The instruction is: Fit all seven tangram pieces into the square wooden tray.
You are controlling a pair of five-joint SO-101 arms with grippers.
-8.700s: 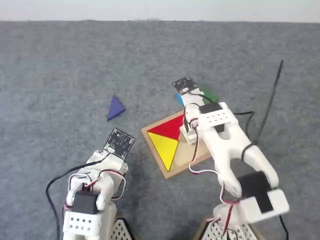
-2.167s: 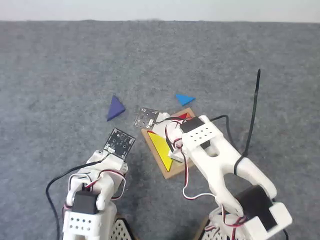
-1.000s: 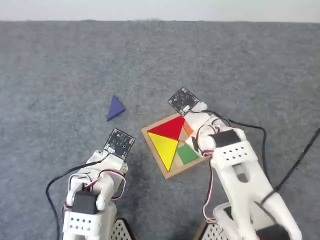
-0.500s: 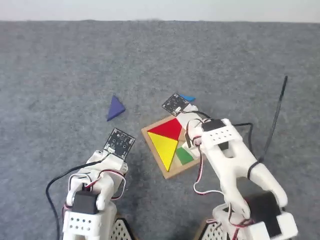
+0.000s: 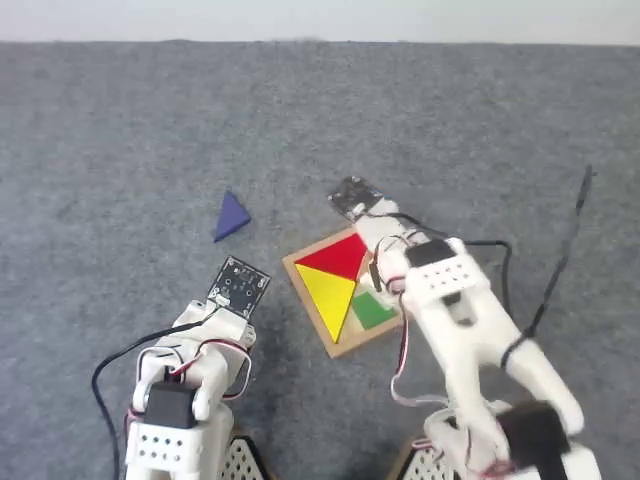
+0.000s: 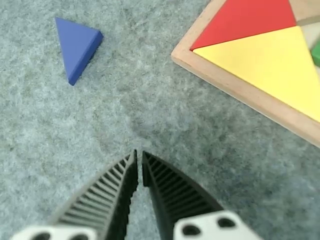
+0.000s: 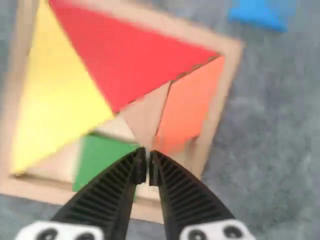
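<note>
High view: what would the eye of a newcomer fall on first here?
First the square wooden tray near the middle of the grey mat, with a red triangle and a yellow triangle side by side in it. Next the right arm's tool, shut, over the tray between the green piece and the orange piece. A dark blue triangle lies alone on the mat, on the left arm's side.

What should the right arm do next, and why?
Probably keep the right gripper over the tray and move it to the green piece to set that in place. The gripper is shut and empty above the tray, bare wood shows between the pieces already fitted, and the green piece lies askew in the tray, close to the gripper.
</note>
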